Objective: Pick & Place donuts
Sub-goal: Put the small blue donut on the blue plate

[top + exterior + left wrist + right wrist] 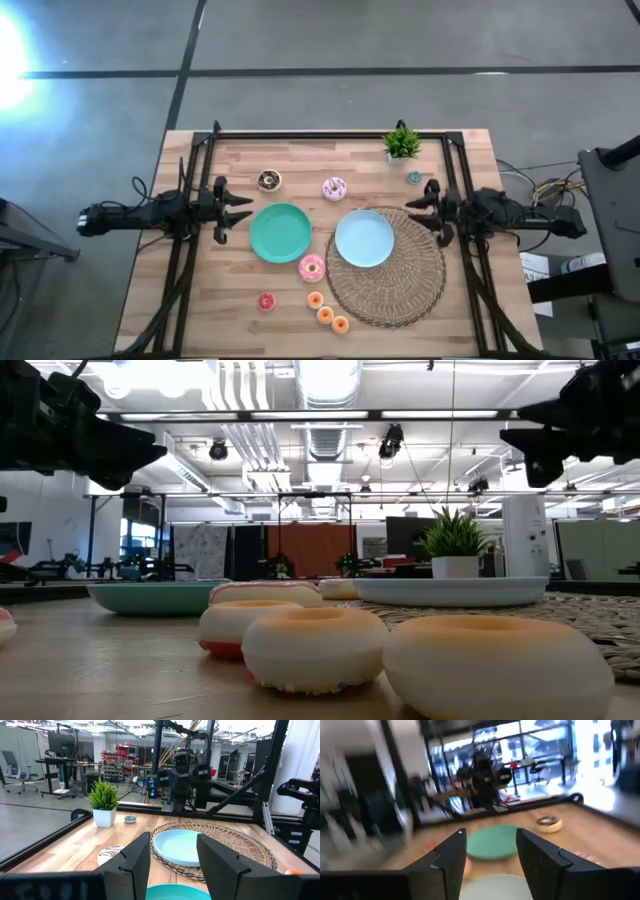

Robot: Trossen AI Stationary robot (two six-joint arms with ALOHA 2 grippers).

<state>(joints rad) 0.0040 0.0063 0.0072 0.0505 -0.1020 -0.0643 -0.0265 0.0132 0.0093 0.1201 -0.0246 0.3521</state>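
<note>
Three larger donuts lie flat on the wooden table: a dark brown one (269,180), a pink one (334,188) and another pink one (312,267). A tiny red ring (266,301) and three orange ones (325,315) lie near the table's near edge, large in the low view (315,648). My left gripper (240,212) hovers open at the left of the green plate (280,232). My right gripper (415,213) hovers open at the right of the light-blue plate (364,239). In the wrist views each gripper, left (175,852) and right (490,850), is open with nothing between its fingers.
The light-blue plate sits on a round woven mat (405,290). A small potted plant (401,144) and a tiny blue object (414,178) stand near the far right corner. A black frame (330,134) runs along the table's far and side edges.
</note>
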